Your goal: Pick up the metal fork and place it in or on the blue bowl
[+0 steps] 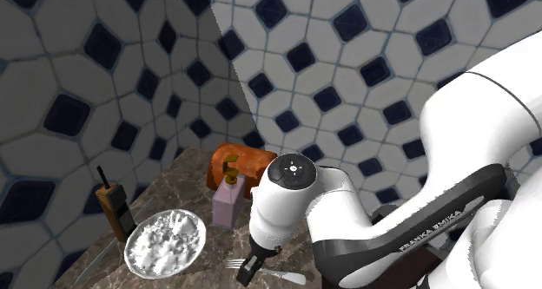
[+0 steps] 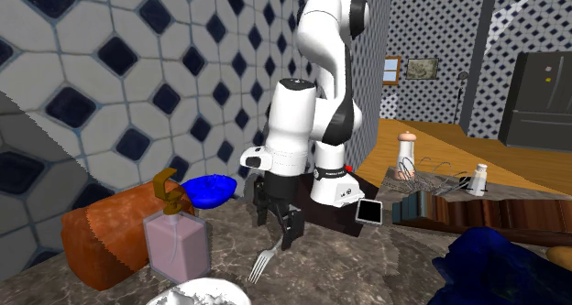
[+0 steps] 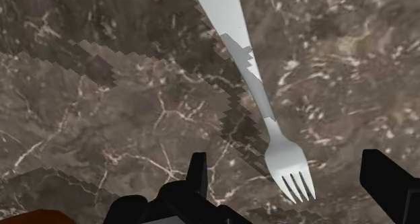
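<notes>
Black two-finger gripper (image 2: pixel 276 232) released, fingers (image 3: pixel 387 183) spread wide, holding nothing; it hangs low over the dark veined marble counter (image 2: pixel 367 266), to the second exterior view's right of the pink square soap bottle with brown pump (image 2: pixel 174 241). Grey metal fork (image 3: pixel 259 101) lies flat on the counter near the bottle, same side. In the wrist view its tines sit between the two fingers, neither touching it, and the handle runs away from the hand. Round blue bowl (image 2: pixel 211 189) sits beyond the bottle, by the tiled wall, apart from fork and gripper. Orange-brown bread loaf (image 2: pixel 105 239) is just beside the bottle, on the second exterior view's left. White crumpled-looking dish (image 1: pixel 165 242) stands near the bottle, on the shoulder view's left and lower; brown and black handset with antenna (image 1: pixel 114 208) further left
</notes>
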Motion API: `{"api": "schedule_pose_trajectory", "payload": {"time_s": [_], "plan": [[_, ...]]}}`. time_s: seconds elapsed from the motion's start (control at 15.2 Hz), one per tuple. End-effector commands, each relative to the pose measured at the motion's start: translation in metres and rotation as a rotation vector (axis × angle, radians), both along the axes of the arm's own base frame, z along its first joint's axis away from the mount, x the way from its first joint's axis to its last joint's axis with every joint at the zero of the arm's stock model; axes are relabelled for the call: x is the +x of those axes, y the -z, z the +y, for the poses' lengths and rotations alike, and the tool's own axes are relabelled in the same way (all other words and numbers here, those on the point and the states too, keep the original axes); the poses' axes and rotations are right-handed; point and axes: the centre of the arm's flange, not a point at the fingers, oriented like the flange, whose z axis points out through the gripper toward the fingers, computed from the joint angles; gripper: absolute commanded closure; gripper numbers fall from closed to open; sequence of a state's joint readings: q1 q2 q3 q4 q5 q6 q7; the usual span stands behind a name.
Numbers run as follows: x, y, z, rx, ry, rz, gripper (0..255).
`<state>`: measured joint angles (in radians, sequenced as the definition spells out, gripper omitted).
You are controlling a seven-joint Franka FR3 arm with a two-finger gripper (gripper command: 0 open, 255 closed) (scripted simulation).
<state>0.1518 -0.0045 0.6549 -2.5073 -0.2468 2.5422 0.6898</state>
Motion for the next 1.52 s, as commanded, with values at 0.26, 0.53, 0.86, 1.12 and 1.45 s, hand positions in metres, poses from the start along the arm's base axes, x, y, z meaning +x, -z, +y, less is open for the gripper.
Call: {"api": "schedule_pose_trajectory", "payload": {"time_s": [0.26, 0.53, 0.86, 1.12, 1.45], "plan": [[0.002, 0.030, 0.006, 0.003, -0.004, -0.003, 0], [0.004, 0.044, 0.006, 0.003, -0.004, -0.003, 0], [0.004, 0.044, 0.006, 0.003, -0.004, -0.003, 0], [0.004, 0.044, 0.006, 0.003, -0.004, -0.003, 255], [0.004, 0.044, 0.006, 0.003, -0.004, -0.003, 255]]}}
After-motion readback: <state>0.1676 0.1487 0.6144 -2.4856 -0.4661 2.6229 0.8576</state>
